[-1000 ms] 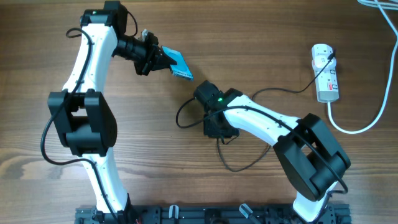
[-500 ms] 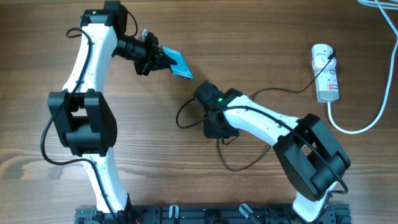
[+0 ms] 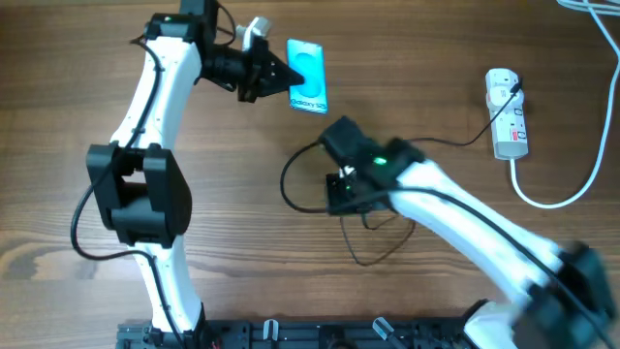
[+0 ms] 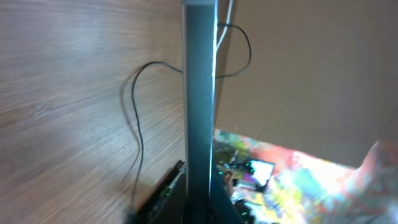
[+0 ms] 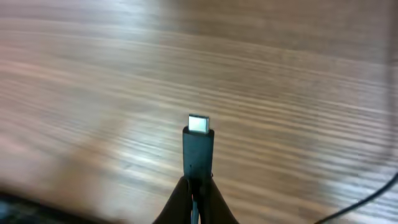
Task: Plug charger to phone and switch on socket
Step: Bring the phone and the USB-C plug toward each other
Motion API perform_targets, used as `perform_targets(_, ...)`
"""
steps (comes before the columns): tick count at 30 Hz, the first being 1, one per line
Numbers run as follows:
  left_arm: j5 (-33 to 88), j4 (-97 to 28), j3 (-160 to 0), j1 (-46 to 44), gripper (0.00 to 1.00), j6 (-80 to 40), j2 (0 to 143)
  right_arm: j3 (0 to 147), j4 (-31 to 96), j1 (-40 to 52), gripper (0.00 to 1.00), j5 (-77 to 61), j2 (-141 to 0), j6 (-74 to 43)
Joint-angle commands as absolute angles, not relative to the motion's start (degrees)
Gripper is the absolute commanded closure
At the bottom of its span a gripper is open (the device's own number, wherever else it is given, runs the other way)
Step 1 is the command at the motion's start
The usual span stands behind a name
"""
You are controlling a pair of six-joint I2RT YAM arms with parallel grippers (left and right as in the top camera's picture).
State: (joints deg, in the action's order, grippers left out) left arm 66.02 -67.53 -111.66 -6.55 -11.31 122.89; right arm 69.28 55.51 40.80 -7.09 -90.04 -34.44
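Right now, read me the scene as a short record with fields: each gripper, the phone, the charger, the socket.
left gripper: shut on phone, screen facing the overhead camera
right gripper: shut on charger, just behind its connector tip
phone and charger: apart, not plugged in
charger far end: cable runs to the socket
socket switch: cannot tell on or off
surface: wooden table
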Motion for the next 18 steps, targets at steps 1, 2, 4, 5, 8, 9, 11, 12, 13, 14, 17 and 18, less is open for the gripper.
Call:
perform_targets(1, 66.96, -64.27, -111.83, -8.19, 0.96, -7.90, 115.04, 70.35, 57.58, 40.97, 0.96, -7.57, -80.71, -32.34)
perform_targets(2, 66.94, -63.53, -111.83, -8.47, 0.96, -7.88, 113.51, 70.35, 57.98, 40.97, 0.96, -7.55, -79.13, -32.36)
perform_targets(4, 66.06, -62.92, -111.83, -8.84, 0.96, -7.90, 111.42, 70.35, 58.30, 40.97, 0.96, -7.57, -76.66, -31.86)
perform_targets(5, 63.72, -62.98, -111.83, -9.34, 0.96, -7.88, 109.27, 70.35, 58.33, 40.97, 0.96, -7.55, -75.11, -31.64)
perform_targets(8, 57.91, -63.86, -111.83, -11.35, 0.96, -7.86, 104.84, 70.35, 57.36, 40.97, 0.96, -7.53, -71.92, -31.97)
perform_targets(9, 56.47, -63.88, -111.83, -12.34, 0.96, -7.86, 103.50, 70.35, 56.93, 40.97, 0.96, -7.53, -71.24, -32.14)
perform_targets(11, 53.58, -63.81, -111.83, -14.72, 0.96, -7.90, 101.56, 70.35, 55.86, 40.97, 0.96, -7.55, -69.95, -33.21)
perform_targets(12, 51.18, -63.81, -111.83, -15.99, 0.96, -8.14, 100.90, 70.35, 55.02, 40.97, 0.96, -8.05, -69.06, -33.21)
perform_targets(13, 46.72, -63.81, -111.83, -17.52, 0.96, -10.11, 100.51, 70.35, 54.37, 40.97, 0.96, -8.69, -68.14, -33.17)
perform_targets(14, 42.94, -63.81, -111.83, -18.57, 0.96, -12.64, 100.51, 70.35, 54.15, 40.97, 0.96, -8.67, -67.57, -33.19)
perform_targets(17, 40.21, -63.33, -111.83, -21.23, 0.96, -13.96, 100.51, 70.35, 53.17, 40.97, 0.96, -8.10, -65.41, -33.23)
perform_targets(18, 40.21, -62.98, -111.83, -22.02, 0.96, -13.98, 100.51, 70.35, 52.97, 40.97, 0.96, -6.96, -64.82, -33.54)
